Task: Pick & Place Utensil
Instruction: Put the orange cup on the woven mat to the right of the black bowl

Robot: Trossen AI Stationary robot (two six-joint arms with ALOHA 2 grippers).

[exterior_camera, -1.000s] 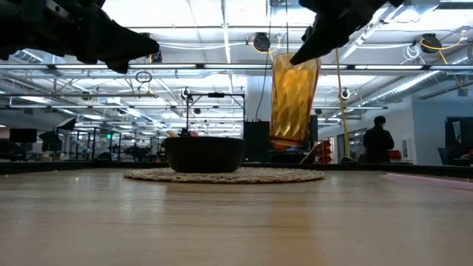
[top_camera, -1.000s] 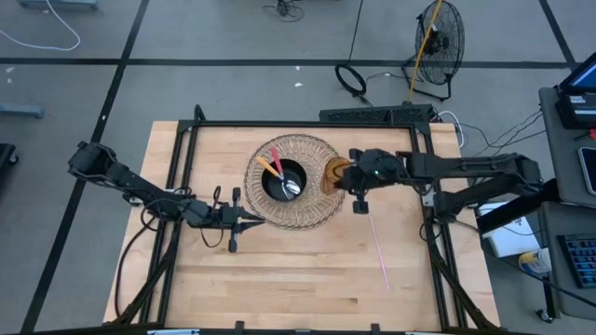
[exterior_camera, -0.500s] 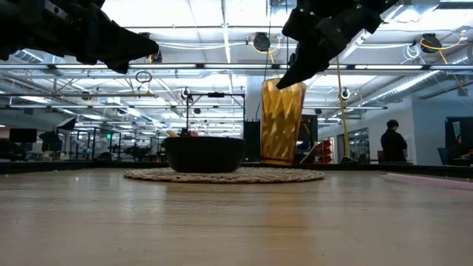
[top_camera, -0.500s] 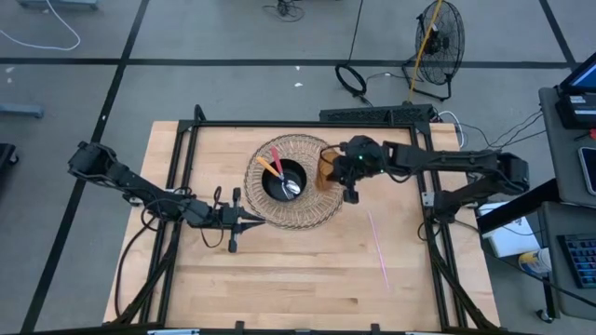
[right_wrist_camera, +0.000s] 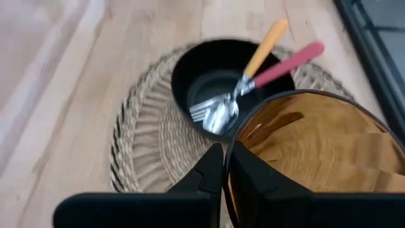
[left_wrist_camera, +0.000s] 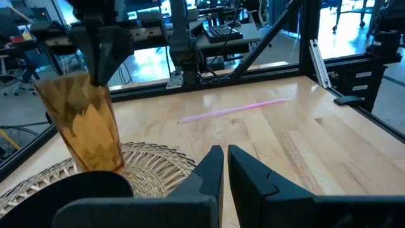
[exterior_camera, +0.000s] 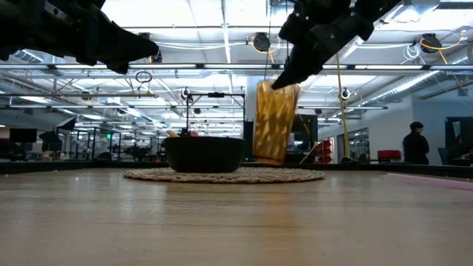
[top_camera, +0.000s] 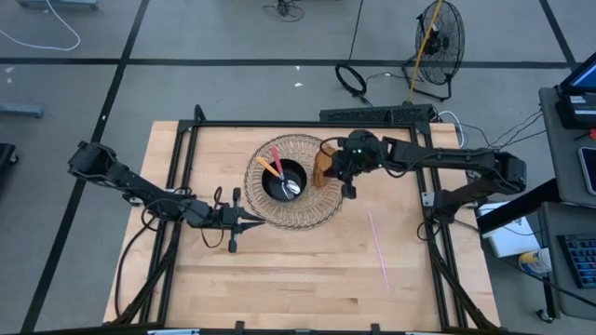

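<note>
An amber faceted cup (exterior_camera: pixel 275 122) hangs from my right gripper (exterior_camera: pixel 284 77) over the right part of a round woven mat (top_camera: pixel 303 212), next to a black bowl (top_camera: pixel 287 179). It also shows in the left wrist view, cup (left_wrist_camera: pixel 85 123). The bowl stands on the mat and holds an orange-handled spoon (right_wrist_camera: pixel 266 44) and a red-handled fork (right_wrist_camera: pixel 288 63). A pink straw (top_camera: pixel 379 247) lies flat on the table to the right. My left gripper (top_camera: pixel 256 221) is shut and hovers at the mat's near-left edge, touching nothing. My right gripper holds the cup by its rim (right_wrist_camera: pixel 233 144), pinched with one finger inside the cup and one outside. The fingers come from above, pointing down. The cup hangs tilted below them, its base (left_wrist_camera: pixel 98 166) level with the mat; whether it touches, I cannot tell.
A black frame (top_camera: pixel 177 167) borders the wooden table on its left, far and right sides. Bare wood lies toward the near edge (top_camera: pixel 298 288). Beyond the table stand a fan (top_camera: pixel 438 37) and cables, and a person (exterior_camera: pixel 415 144) is in the room behind.
My right gripper has carried the cup toward the table's left, from beside the mat's right edge to over the mat close to the bowl, and lowered it near the mat. The cup now leans more than before. The person in the background has walked to the right.
</note>
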